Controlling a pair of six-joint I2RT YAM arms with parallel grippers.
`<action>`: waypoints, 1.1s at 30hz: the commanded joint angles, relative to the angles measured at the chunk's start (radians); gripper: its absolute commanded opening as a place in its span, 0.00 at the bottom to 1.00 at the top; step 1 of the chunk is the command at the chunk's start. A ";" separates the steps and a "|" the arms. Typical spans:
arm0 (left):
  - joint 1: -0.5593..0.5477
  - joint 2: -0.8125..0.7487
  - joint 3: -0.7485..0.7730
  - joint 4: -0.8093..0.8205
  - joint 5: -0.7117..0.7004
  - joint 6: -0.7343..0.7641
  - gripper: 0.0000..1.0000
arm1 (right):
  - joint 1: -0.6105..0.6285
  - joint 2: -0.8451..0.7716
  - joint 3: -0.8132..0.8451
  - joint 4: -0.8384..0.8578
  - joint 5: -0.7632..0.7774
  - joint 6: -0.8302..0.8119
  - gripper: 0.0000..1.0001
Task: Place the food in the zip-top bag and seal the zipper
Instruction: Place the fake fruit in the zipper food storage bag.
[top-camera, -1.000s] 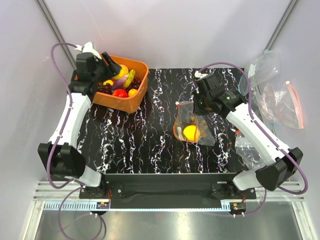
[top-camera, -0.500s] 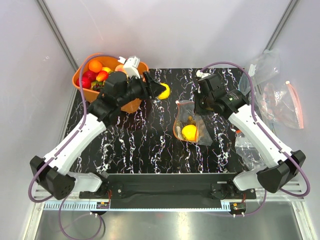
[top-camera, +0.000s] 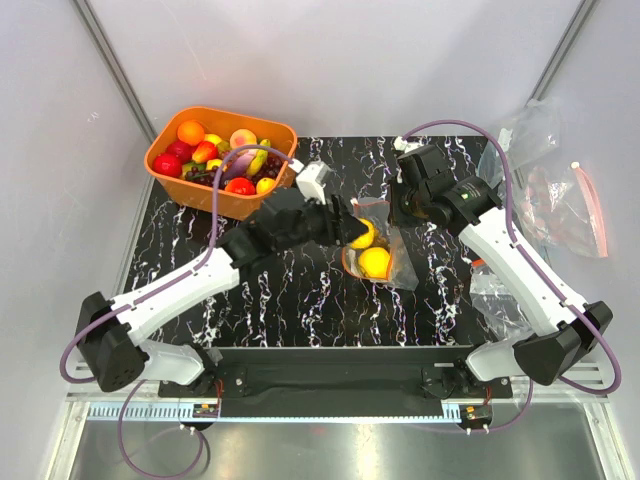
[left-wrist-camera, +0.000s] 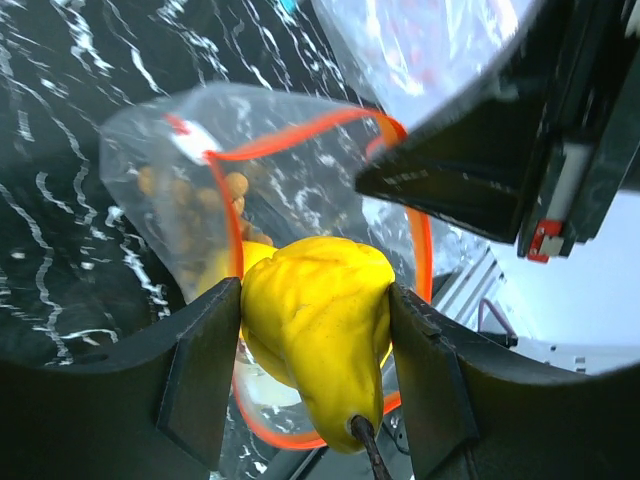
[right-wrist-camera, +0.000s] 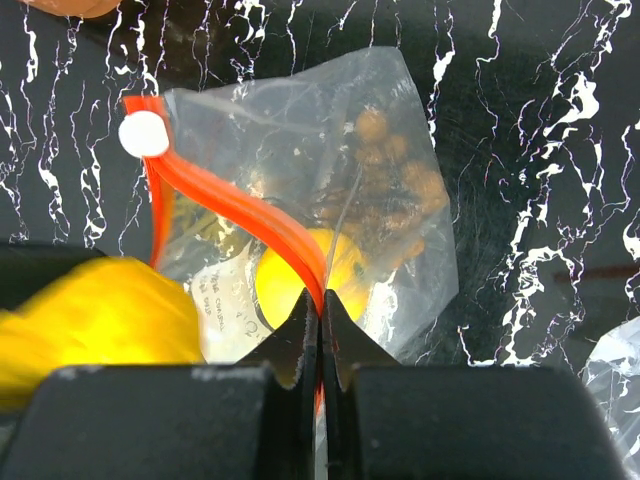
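Note:
The small clear zip-top bag stands on the black marbled table, its orange-red zipper held open in a loop. A yellow round fruit and brown bits lie inside it. My left gripper is shut on a yellow pear and holds it right at the bag's mouth. My right gripper is shut on the zipper, pinching one lip of the mouth; the pear shows blurred at the left of the right wrist view.
An orange basket with several toy fruits stands at the back left. Larger clear bags lie off the table's right edge, one with a pink-red strip. Another clear bag lies under my right arm.
My left arm has swung from the basket across to the bag, carrying the yellow pear to its mouth. My right gripper has kept its hold on the zipper.

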 joint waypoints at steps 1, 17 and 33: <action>-0.069 0.034 0.032 0.086 -0.073 0.021 0.45 | -0.002 0.003 0.037 0.000 0.017 0.004 0.00; -0.162 0.230 0.244 -0.198 -0.314 0.156 0.99 | -0.002 0.003 0.023 0.011 0.033 0.004 0.00; -0.111 0.034 0.208 -0.367 -0.363 0.188 0.99 | 0.000 -0.020 0.002 0.026 0.048 0.010 0.00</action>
